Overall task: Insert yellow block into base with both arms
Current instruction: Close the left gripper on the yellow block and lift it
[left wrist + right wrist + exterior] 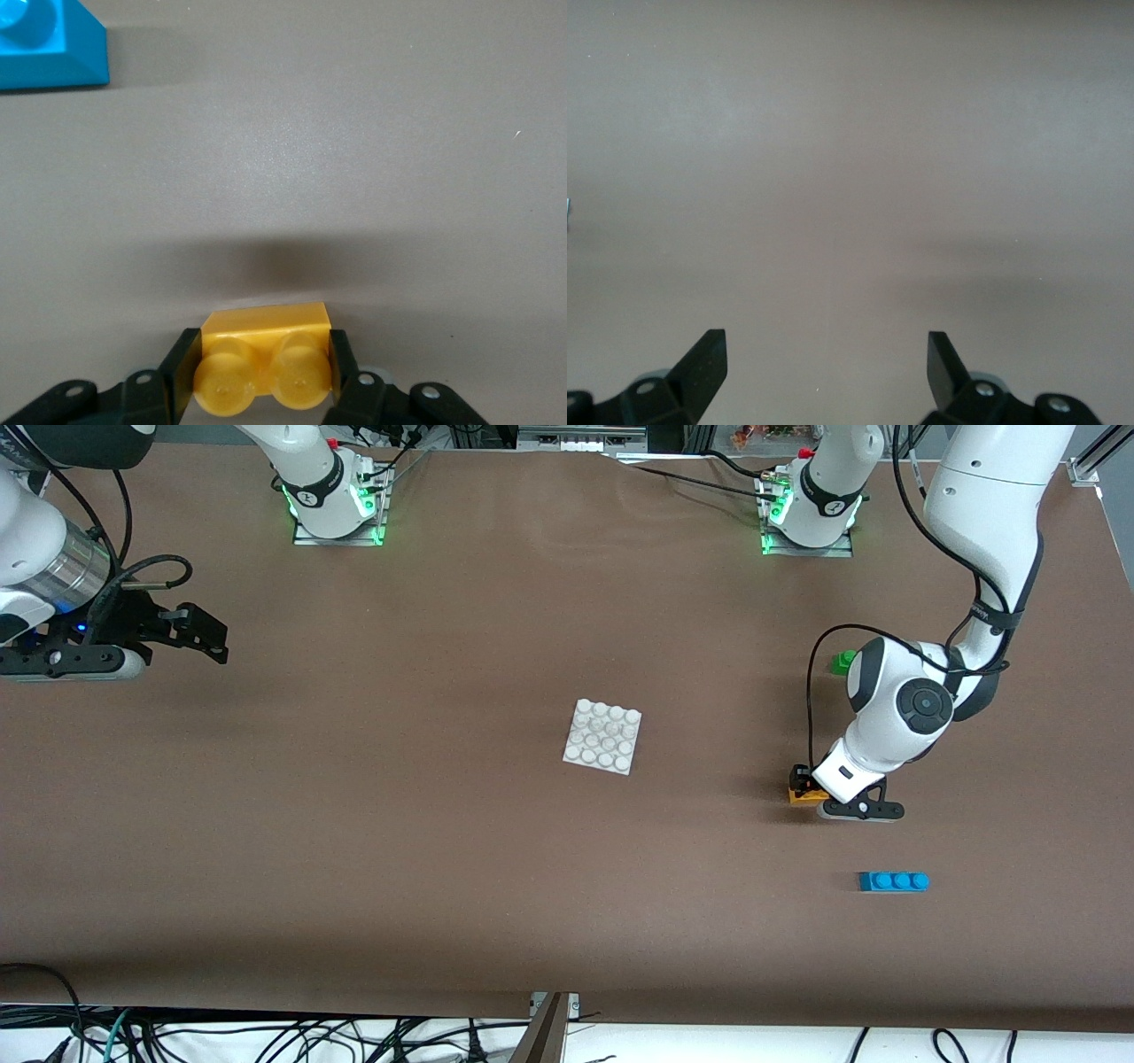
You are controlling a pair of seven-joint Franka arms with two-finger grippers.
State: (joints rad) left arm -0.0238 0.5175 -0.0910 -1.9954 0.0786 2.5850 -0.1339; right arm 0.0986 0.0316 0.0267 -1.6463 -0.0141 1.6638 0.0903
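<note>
Brown worktop (pixel 443 850) carries everything. Left gripper (pixel 263 376) is down on it toward the left arm's end, pinching the yellow block (pixel 264 367) by its two ends. Blue brick (pixel 893 881) lies nearer the front camera, green brick (pixel 842 661) farther. Base (pixel 603 736) sits mid-worktop. Right gripper (pixel 827 363) waits spread wide, holding nothing, above the right arm's end.

Two white jointed robot arms (pixel 895 717) with black joint bands, rounded glossy shells, loose black cables looped alongside. Green lights glowing at both bases — red knobs just above. Brushed silver cuff on the right arm's wrist (pixel 66 571). Black two-finger grippers, small bright screws set in the finger mounts.
</note>
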